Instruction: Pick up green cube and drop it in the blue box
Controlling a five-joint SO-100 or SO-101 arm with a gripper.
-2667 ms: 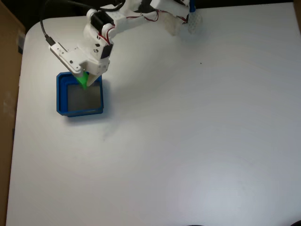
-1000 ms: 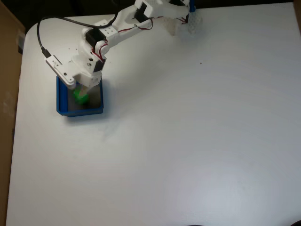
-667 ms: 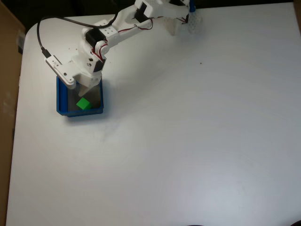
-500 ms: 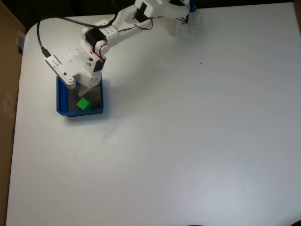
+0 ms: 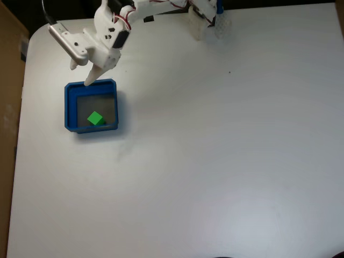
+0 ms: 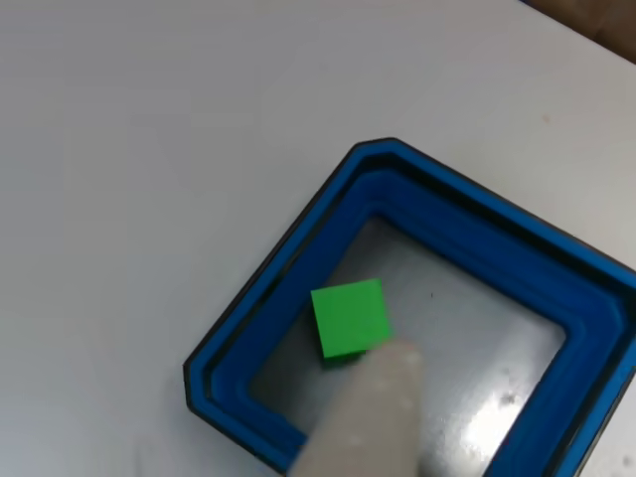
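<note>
The green cube [image 5: 95, 119] lies inside the blue box [image 5: 69, 107] and the gripper [image 5: 90, 79] hangs empty above the box's far wall — I cannot tell how wide its jaws stand — so the remaining risk, I judge, is a fingertip catching that wall and shoving the box.

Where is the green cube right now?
The green cube lies on the grey floor inside the blue box, at the table's left side in the fixed view, apart from the gripper.

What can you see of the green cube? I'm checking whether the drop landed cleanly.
The green cube is small, bright green and plain-faced, with sharp edges and a matte plastic look. It lies flat on the grey floor of the blue box, turned slightly askew to the walls. In the fixed view it sits toward the near wall, apparently clear of every wall. Nothing grips it: the gripper is above the box's far rim.
</note>
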